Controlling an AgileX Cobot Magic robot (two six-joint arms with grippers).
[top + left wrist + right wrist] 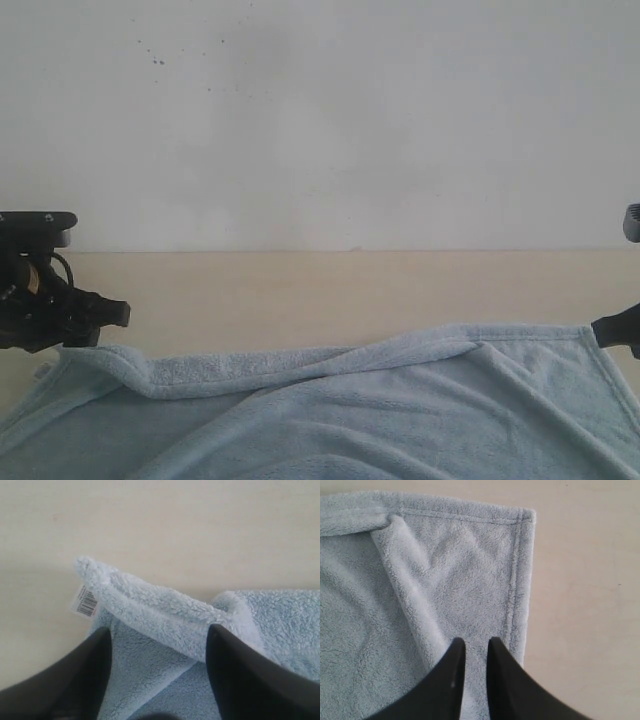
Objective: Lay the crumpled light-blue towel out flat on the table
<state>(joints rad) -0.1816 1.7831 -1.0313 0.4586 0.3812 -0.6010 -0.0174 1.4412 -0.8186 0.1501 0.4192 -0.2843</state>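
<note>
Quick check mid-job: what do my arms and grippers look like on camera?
The left gripper and right gripper have plain black, smooth fingers tapering to tips. The left arm is black and blocky, with a dark looped cable and a small tan part. No markings show.

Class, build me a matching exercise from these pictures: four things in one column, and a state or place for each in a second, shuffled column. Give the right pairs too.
Column one
1. left gripper
2. right gripper
3. label tag
4. wall

Column two
A. small dark specks on it
B. fingers wide apart
C. white, at the folded corner of the towel
D. fingers nearly together

Pairs: 1-B, 2-D, 3-C, 4-A
</note>
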